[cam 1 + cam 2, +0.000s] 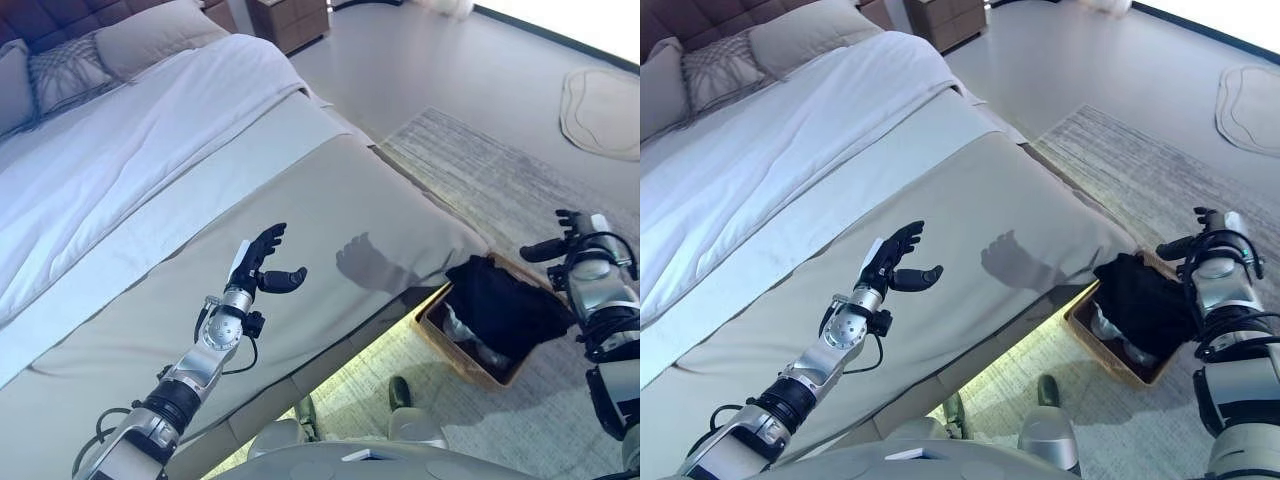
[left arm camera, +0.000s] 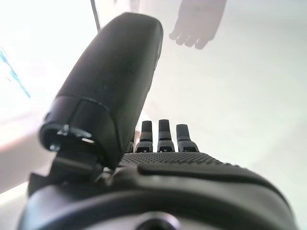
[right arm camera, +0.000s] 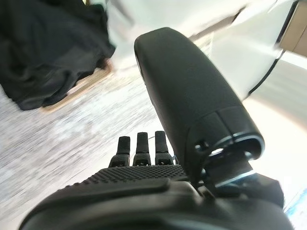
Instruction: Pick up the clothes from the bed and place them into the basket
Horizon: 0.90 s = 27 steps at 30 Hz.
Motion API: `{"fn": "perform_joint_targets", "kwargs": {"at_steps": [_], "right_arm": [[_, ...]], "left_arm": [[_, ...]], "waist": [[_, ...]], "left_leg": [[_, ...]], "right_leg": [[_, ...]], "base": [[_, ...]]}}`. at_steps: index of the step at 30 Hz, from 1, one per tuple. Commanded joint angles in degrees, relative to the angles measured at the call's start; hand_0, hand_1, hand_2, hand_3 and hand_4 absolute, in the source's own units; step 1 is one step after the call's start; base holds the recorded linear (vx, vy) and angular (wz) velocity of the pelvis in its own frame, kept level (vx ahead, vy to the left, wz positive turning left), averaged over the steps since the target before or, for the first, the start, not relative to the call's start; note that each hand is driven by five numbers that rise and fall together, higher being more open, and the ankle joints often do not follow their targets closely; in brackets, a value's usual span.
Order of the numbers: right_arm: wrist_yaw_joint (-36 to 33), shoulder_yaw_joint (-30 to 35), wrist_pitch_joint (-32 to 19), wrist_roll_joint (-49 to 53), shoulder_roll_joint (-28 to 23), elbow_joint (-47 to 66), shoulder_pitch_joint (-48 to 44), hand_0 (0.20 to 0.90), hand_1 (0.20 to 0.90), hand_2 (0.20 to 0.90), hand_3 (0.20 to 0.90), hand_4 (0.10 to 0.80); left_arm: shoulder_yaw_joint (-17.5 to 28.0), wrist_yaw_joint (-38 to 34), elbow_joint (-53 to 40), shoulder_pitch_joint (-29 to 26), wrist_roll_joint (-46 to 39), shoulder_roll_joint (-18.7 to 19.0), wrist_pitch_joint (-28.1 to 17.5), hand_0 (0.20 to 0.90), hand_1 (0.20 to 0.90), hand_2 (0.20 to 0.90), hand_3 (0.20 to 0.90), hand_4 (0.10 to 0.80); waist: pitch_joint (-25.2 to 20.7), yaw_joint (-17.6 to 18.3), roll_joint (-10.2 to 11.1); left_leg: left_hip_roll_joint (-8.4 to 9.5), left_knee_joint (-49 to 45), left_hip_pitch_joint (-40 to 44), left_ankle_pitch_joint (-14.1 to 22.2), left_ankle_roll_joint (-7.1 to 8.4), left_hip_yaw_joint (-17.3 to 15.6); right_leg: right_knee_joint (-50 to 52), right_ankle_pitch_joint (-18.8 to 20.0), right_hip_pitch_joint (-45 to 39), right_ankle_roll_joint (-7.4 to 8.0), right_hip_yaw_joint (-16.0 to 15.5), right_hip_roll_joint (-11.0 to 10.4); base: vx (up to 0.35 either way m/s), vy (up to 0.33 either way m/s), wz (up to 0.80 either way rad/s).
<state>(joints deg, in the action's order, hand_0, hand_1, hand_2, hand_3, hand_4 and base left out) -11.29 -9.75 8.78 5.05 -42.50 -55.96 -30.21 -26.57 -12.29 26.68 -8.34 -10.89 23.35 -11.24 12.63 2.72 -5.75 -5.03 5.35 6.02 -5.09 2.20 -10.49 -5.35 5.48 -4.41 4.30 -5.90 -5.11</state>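
A black garment point(image 1: 505, 300) lies in and over the wooden basket point(image 1: 436, 331) on the rug beside the bed; it also shows in the right wrist view point(image 3: 48, 52). My left hand point(image 1: 262, 262) is open and empty above the beige bed cover point(image 1: 330, 210). My right hand point(image 1: 578, 240) is open and empty, held in the air just right of the basket. A light item point(image 1: 462, 330) shows inside the basket under the black garment.
The bed carries a white sheet point(image 1: 120, 170) and pillows point(image 1: 150, 40) at its head. A grey rug point(image 1: 500, 170) lies on the floor under the basket. A wooden nightstand point(image 1: 290, 20) stands at the back. A round mat point(image 1: 603, 110) lies far right.
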Motion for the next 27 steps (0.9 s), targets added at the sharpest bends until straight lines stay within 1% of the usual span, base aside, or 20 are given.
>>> {"fn": "perform_joint_targets", "kwargs": {"at_steps": [1,4,6,7,9,10,12,13,15,16,17,21,24,27], "right_arm": [[-4.76,-1.21,-7.46,2.49,2.79,3.99,0.48,0.9,0.9,0.9,0.9,0.8],[-5.73,-0.91,-10.06,1.78,5.42,5.91,4.18,0.9,0.9,0.9,0.9,0.8],[-8.97,-1.63,-13.4,-1.46,7.07,7.93,6.99,0.9,0.9,0.9,0.9,0.8],[-11.53,-2.26,-14.32,-4.96,7.83,10.05,8.95,0.9,0.9,0.9,0.9,0.8],[-14.3,-3.18,-14.46,-8.45,8.56,13.19,11.75,0.9,0.9,0.9,0.9,0.8],[-17.18,-4.06,-14.7,-10.3,10.38,15.23,14.62,0.9,0.9,0.9,0.9,0.8],[-18.4,-4.84,-15.65,-12.46,12.46,15.49,17.01,0.9,0.9,0.9,0.9,0.8],[-18.73,-5.48,-15.57,-11.69,13.73,14.95,17.58,0.9,0.9,0.9,0.9,0.8],[-18.34,-5.74,-15.22,-9.87,16.31,12.95,18.73,0.9,0.9,0.9,0.9,0.8],[-18.28,-5.73,-15.31,-9.7,16.78,12.4,18.89,0.9,0.9,0.9,0.9,0.8],[-19.23,-5.89,-16.35,-9.5,18.56,10.23,19.45,0.9,0.9,0.9,0.9,0.8],[-21.42,-6.82,-17.57,-11.66,21.68,8.09,20.49,0.9,0.9,0.9,0.9,0.8],[-22.52,-8.07,-18.3,-13.84,22.57,7.45,20.77,0.9,0.9,0.9,0.9,0.8],[-24.04,-9.34,-19.02,-18.13,22.73,7.35,21.18,0.9,0.9,0.9,0.9,0.8]], "left_arm": [[0.27,-2.44,0.32,-0.61,6.62,2.32,-8.77,0.9,0.9,0.9,0.9,0.8],[0.23,-2.48,3.01,-0.51,7.68,1.68,-9.15,0.9,0.9,0.9,0.9,0.8],[-1.03,-2.25,4.56,-0.69,12.64,1.12,-10.11,0.9,0.9,0.9,0.9,0.8],[-1.61,-1.99,5.34,-0.62,13.12,1.07,-10.54,0.9,0.9,0.9,0.9,0.8],[-0.98,-2.21,6.33,0.45,13.61,0.72,-10.1,0.9,0.9,0.9,0.9,0.8],[-0.27,-2.81,8.32,1.45,14.4,-0.02,-10.38,0.9,0.9,0.9,0.9,0.8],[0.73,-2.41,11.66,2.37,14.72,-1.15,-10.44,0.9,0.9,0.9,0.9,0.8],[1.08,-1.37,13.52,2.55,14.09,-1.67,-10.57,0.9,0.9,0.9,0.9,0.8],[2.33,3.17,16.1,3.23,9.93,-2.83,-10.21,0.9,0.9,0.9,0.9,0.8],[2.64,3.84,16.55,3.36,9.43,-3.07,-9.74,0.9,0.9,0.9,0.9,0.8],[3.19,3.55,19.01,3.81,10.04,-3.98,-9.91,0.9,0.9,0.9,0.9,0.8],[5.04,2.78,25.28,4.69,11.33,-5.38,-10.42,0.9,0.9,0.9,0.9,0.8],[5.55,0.39,27.44,5.04,13.11,-5.73,-11.26,0.9,0.9,0.9,0.9,0.8],[6.32,-3.12,27.42,5.34,15.11,-5.2,-13.32,0.9,0.9,0.9,0.9,0.8]], "waist": [[-6.07,-2.02,4.63],[-6.7,-2.44,4.76],[-7.24,-2.8,4.93],[-7.51,-2.98,5.0],[-7.83,-3.27,5.03],[-7.99,-3.57,5.12],[-8.14,-3.97,5.26],[-8.14,-4.25,5.36],[-8.07,-5.01,5.55],[-8.05,-5.14,5.6],[-8.05,-5.71,5.63],[-8.11,-6.62,5.72],[-8.23,-6.92,5.67],[-8.4,-7.09,5.68]], "left_leg": [[0.17,-0.35,1.4,6.51,1.27,0.97],[0.32,-0.35,0.74,6.54,0.97,1.57],[0.46,-0.35,0.15,6.57,0.74,2.28],[0.71,-0.35,-0.19,6.56,0.59,2.9],[0.92,-0.35,-0.51,6.47,0.44,3.48],[1.02,-0.35,-0.75,6.42,0.32,3.9],[1.04,-0.35,-0.96,6.37,0.23,4.35],[1.01,-0.35,-1.04,6.29,0.23,4.54],[0.98,-0.35,-1.1,6.21,0.17,5.07],[1.0,-0.35,-1.08,6.21,0.13,5.25],[1.06,-0.35,-1.04,6.12,0.07,5.72],[1.35,-0.35,-0.61,6.22,-0.22,6.5],[1.52,-0.35,-0.38,6.3,-0.41,6.73],[1.7,-0.35,-0.24,6.44,-0.54,6.89]], "right_leg": [[0.35,-4.08,-0.48,-1.65,-1.71,0.21],[0.35,-4.37,-0.53,-1.55,-2.39,0.16],[0.35,-4.61,-0.6,-1.45,-3.21,0.15],[0.35,-4.7,-0.67,-1.3,-3.51,0.2],[0.35,-4.79,-0.78,-1.11,-4.05,0.14],[0.35,-4.9,-0.93,-0.96,-4.39,0.09],[0.35,-5.06,-1.18,-0.82,-4.93,-0.04],[0.35,-5.11,-1.37,-0.75,-5.33,-0.12],[0.45,-5.35,-1.83,-0.77,-6.26,-0.23],[0.45,-5.41,-1.98,-0.78,-6.51,-0.26],[0.54,-5.55,-2.38,-0.79,-7.05,-0.33],[0.5,-5.74,-3.44,-0.66,-8.12,-0.64],[0.44,-5.72,-3.91,-0.51,-8.39,-0.78],[0.45,-5.69,-4.11,-0.24,-8.35,-0.95]], "base": [[0.05,0.022,0.28],[0.032,0.025,0.18],[0.038,0.032,0.21],[0.04,0.027,0.34],[0.045,0.035,0.36],[0.044,0.03,0.22],[0.046,0.019,0.09],[0.042,0.01,0.15],[0.033,0.004,0.21],[0.047,0.005,0.15],[0.051,0.006,0.11],[0.05,0.0,0.26],[0.036,0.005,0.1],[0.009,0.003,0.01]]}}
